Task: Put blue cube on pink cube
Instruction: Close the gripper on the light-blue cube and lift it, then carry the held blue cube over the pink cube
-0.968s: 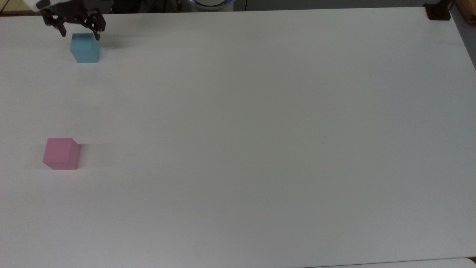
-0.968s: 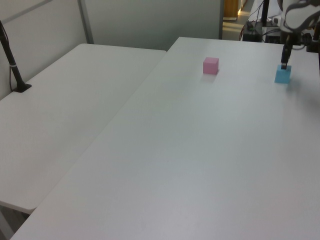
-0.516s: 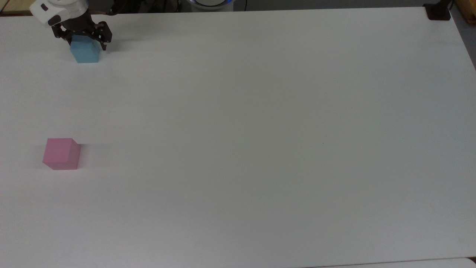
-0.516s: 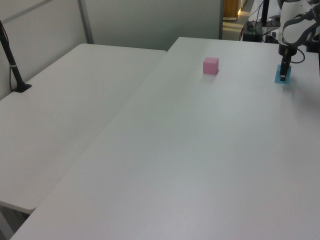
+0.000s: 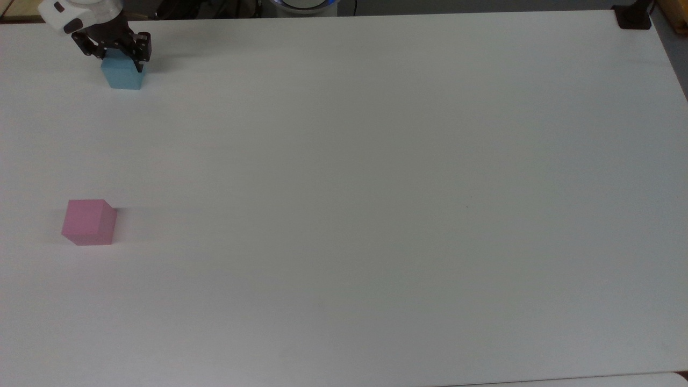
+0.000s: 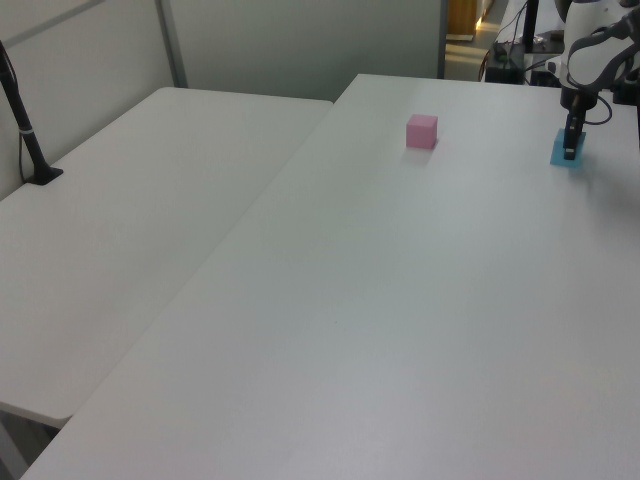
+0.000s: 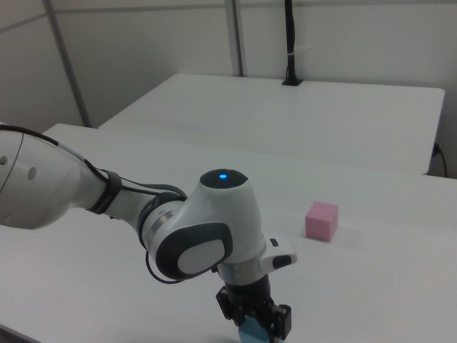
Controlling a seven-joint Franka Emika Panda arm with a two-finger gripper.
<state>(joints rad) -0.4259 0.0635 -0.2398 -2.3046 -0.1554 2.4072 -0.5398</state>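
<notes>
Blue cube (image 5: 124, 75) on table (image 5: 376, 188), end effector (image 5: 119, 56) straddling.

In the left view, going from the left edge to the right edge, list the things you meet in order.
Black stand → pink cube → blue cube, with the gripper at it.

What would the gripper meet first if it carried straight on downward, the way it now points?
The blue cube. The gripper points down at the table with its fingers either side of the cube, so its palm would likely meet the cube's top; how far the fingertips are from the table is unclear.
</notes>
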